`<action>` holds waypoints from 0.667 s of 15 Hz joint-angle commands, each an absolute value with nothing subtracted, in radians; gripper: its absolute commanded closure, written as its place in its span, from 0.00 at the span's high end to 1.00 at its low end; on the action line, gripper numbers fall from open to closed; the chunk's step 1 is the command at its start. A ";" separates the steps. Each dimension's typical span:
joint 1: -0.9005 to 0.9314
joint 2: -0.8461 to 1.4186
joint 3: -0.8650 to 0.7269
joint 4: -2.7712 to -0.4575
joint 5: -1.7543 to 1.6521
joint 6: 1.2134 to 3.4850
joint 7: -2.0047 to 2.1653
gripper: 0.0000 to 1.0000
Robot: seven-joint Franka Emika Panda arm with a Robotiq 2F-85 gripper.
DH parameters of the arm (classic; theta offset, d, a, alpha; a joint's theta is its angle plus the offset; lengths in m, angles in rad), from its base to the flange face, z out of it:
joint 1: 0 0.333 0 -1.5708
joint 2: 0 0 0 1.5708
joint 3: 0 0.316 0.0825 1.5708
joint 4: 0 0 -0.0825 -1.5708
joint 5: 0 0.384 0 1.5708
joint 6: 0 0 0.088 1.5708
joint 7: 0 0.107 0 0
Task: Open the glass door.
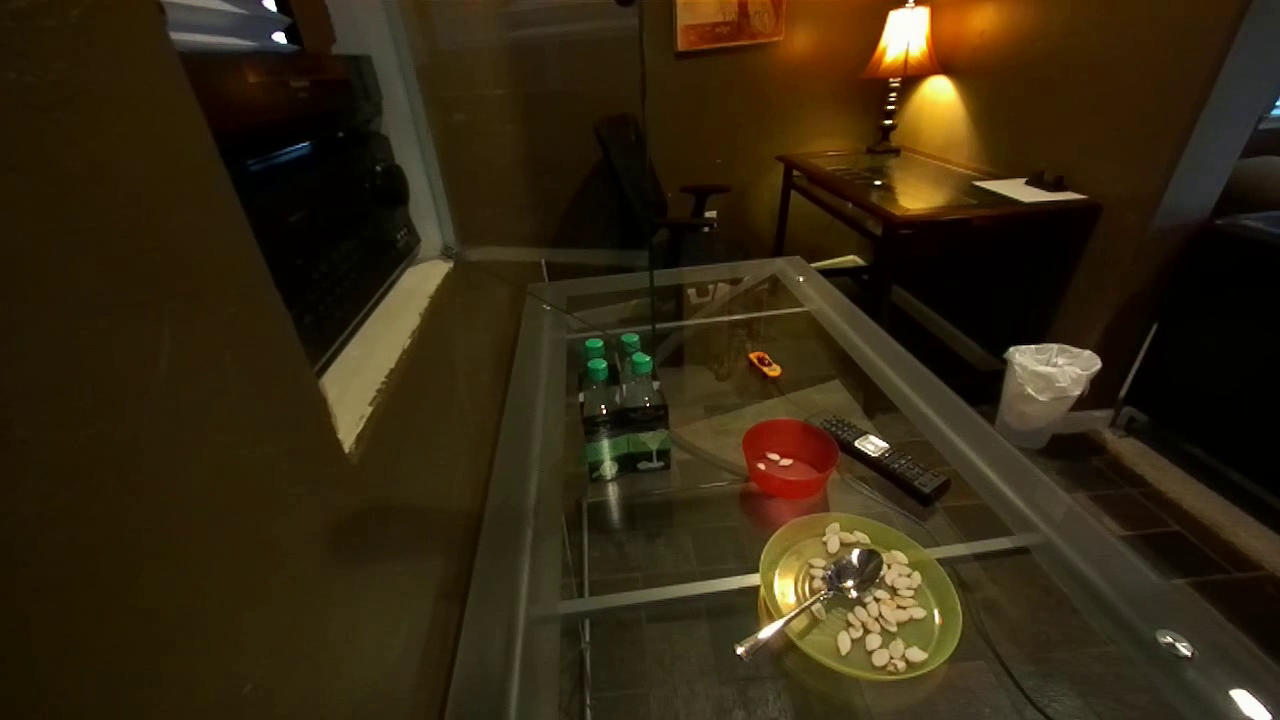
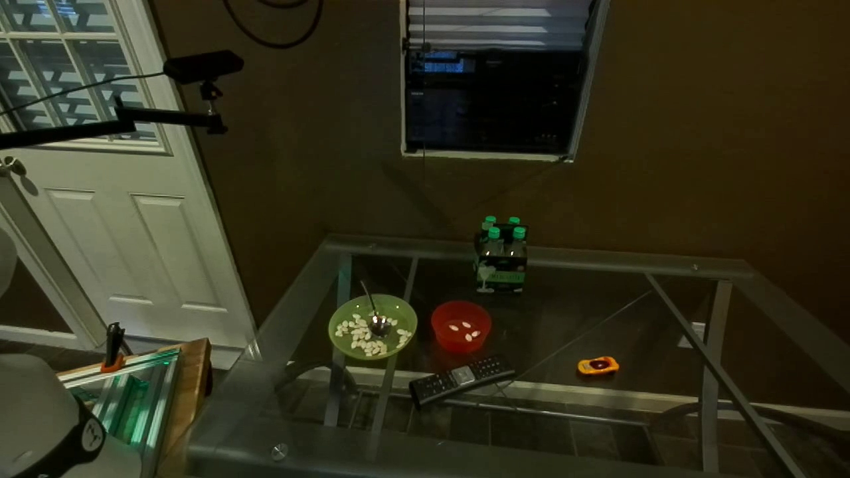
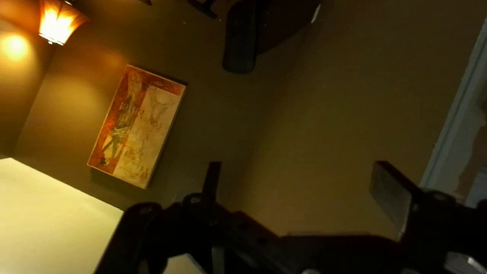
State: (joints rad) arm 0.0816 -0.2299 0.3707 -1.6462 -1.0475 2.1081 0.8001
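The glass door (image 1: pixel 530 140) is a clear, dark-looking pane in an exterior view. It stands swung out from the pale-framed wall opening (image 1: pixel 395 365), with its thin free edge over the far end of the glass table. In an exterior view a thin upright line with a small dark knob (image 2: pixel 426 46) crosses the opening and looks like that free edge. My gripper (image 3: pixel 296 169) is open and empty in the wrist view, with brown wall behind its jaws. A pale frame strip (image 3: pixel 451 118) lies beyond the right finger. The gripper is outside both exterior views, so its distance from the door cannot be told.
The glass table (image 2: pixel 597 262) below the opening holds a bottle pack (image 1: pixel 625 430), red bowl (image 1: pixel 790 460), green plate (image 1: pixel 940 625), remote (image 1: pixel 885 460) and orange toy (image 1: pixel 765 364). Part of my arm (image 2: pixel 40 411) shows at lower left. A camera arm (image 2: pixel 172 117) juts from the left.
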 commanded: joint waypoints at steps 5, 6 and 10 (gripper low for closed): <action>0.216 -0.232 0.375 -1.624 -0.877 2.029 0.689 1.00; 0.225 -0.230 0.382 -1.624 -0.864 2.025 0.686 1.00; 0.232 -0.215 0.402 -1.626 -0.886 2.072 0.736 1.00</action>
